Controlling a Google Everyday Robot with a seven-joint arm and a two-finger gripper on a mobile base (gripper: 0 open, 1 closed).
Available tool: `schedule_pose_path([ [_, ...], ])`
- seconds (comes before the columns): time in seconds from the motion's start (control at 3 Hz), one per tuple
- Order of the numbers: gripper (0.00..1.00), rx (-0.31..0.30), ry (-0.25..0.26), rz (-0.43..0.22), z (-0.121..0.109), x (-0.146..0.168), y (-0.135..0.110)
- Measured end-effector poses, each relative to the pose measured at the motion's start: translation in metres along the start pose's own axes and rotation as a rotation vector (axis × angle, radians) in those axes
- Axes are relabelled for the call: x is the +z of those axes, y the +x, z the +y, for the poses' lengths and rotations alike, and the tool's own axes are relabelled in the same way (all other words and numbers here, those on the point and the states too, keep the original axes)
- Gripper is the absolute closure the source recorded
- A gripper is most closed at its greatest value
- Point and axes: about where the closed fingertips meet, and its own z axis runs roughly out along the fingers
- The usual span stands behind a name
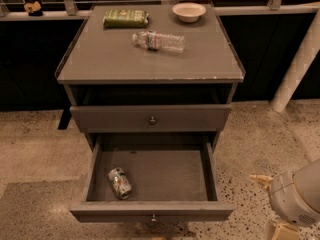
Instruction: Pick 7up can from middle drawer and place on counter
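Observation:
The 7up can (119, 182) lies on its side in the front left of the middle drawer (152, 211), which is pulled open at the bottom of the grey cabinet. The drawer's round knob shows on its front. The counter (115, 54) is the cabinet's flat grey top. My gripper (272, 204) is at the lower right edge of the view, low over the floor, to the right of the open drawer and apart from the can. Most of the gripper is cut off by the picture's edge.
On the counter lie a clear water bottle (159, 40) on its side, a green packet (125, 18) at the back left and a white bowl (189, 11) at the back right. A shut drawer (152, 119) sits above the open one. A white post (300, 64) stands at the right.

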Motion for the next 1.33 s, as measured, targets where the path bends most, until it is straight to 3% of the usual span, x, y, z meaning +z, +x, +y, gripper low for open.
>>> schedule_pose_path([
  [0.33, 0.00, 0.031, -0.041, -0.084, -0.013, 0.049, 0.002],
  [0.67, 0.00, 0.039, -0.089, -0.207, -0.024, 0.108, -0.012],
  [1.0, 0.00, 0.018, -0.131, -0.290, -0.028, 0.155, -0.037],
  [1.33, 0.00, 0.018, -0.132, -0.290, -0.028, 0.155, -0.037],
])
